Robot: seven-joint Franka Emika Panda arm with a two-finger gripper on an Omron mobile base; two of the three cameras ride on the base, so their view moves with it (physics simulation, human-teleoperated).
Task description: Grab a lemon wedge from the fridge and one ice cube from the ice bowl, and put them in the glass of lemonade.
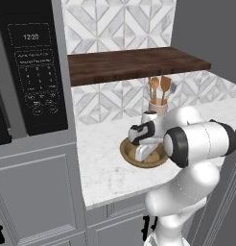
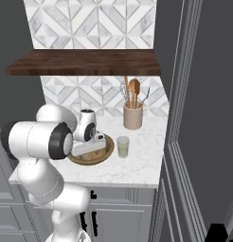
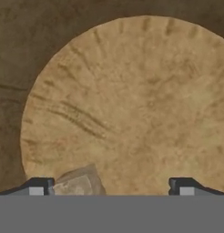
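Gripper point(image 3: 109, 184) jaws stand wide apart with an ice cube between them, down inside the ice bowl point(image 3: 132, 104); from the hand camera I see both dark fingertips point(image 3: 38, 185) low over its pale tan floor. The greyish ice cube point(image 3: 79, 182) lies on that floor just beside the left-hand fingertip, between the jaws.

From the right base camera, I make out the ice bowl point(image 2: 105, 153) sitting on the white marble counter point(image 2: 137, 165), with the hand lowered into it. Just beside the bowl stands the glass of lemonade point(image 2: 123, 146), upright and apart from it. Behind the glass, near the tiled wall, is a beige cup of wooden spoons point(image 2: 133, 116).

From the left base camera, I see the bowl's brown rim point(image 1: 127, 153) under the hand, a dark wooden shelf point(image 1: 134, 65) above the counter, and a black microwave point(image 1: 36, 67) off to the left.
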